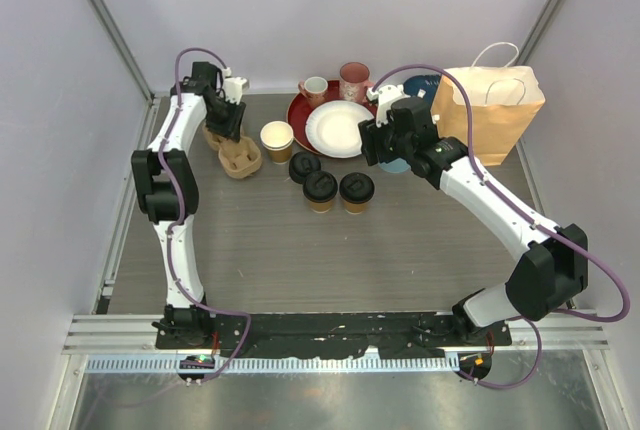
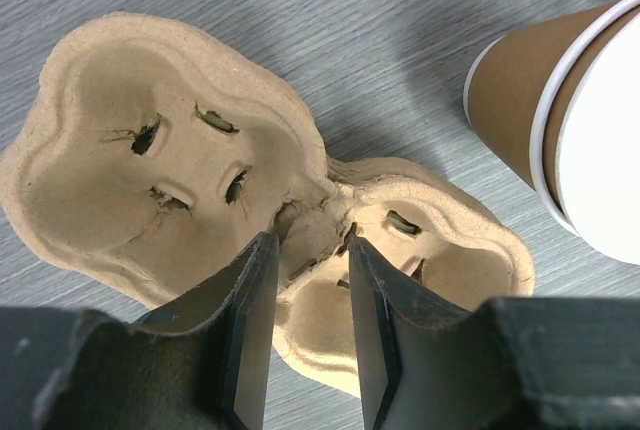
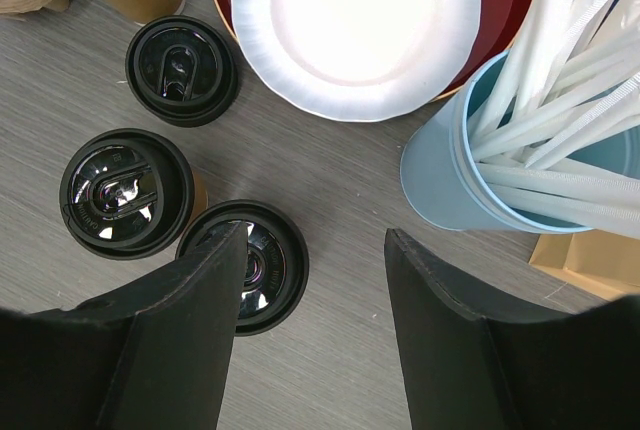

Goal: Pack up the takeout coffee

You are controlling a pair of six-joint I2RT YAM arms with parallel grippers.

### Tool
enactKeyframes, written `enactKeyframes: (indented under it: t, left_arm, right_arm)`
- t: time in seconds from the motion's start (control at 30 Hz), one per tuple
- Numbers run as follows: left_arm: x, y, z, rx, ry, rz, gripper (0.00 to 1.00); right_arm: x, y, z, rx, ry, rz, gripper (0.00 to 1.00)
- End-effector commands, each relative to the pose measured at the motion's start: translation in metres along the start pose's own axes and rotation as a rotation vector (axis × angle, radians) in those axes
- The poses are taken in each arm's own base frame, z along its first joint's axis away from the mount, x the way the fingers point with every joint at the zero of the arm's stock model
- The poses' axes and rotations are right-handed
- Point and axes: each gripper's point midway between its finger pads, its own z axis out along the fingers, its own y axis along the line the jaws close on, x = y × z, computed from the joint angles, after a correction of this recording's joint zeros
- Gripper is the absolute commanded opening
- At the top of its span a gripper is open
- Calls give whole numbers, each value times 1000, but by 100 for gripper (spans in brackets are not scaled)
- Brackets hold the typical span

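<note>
Standing near two nested lidless tan cups (image 1: 277, 138): three black lids (image 1: 305, 165) (image 1: 321, 186) (image 1: 357, 188), two mugs (image 1: 314, 89) (image 1: 354, 80).

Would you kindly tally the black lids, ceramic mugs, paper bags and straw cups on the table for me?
black lids: 3
ceramic mugs: 2
paper bag: 1
light-blue straw cup: 1
Total: 7

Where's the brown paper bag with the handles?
In the top view, the paper bag stands at the far right of the table, just right of the light-blue cup of straws.
</note>
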Motion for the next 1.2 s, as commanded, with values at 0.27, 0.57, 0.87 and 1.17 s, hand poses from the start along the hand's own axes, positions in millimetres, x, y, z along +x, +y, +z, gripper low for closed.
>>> enactKeyframes:
  t: [0.27, 0.57, 0.87, 1.17]
  left_arm:
    - [4, 8, -15, -33, 19, 13, 21]
    - [-8, -1, -40, -21, -33, 8, 0]
    - [-29, -5, -72, -37, -133, -25, 0]
    - [-45, -15, -116, -49, -227, -29, 0]
  right_arm:
    - [-13, 0, -13, -7, -51, -7, 62]
    - [-16, -1, -16, -5, -60, -7, 62]
    - [-15, -1, -19, -7, -61, -12, 61]
    - [-38, -13, -37, 46, -98, -24, 61]
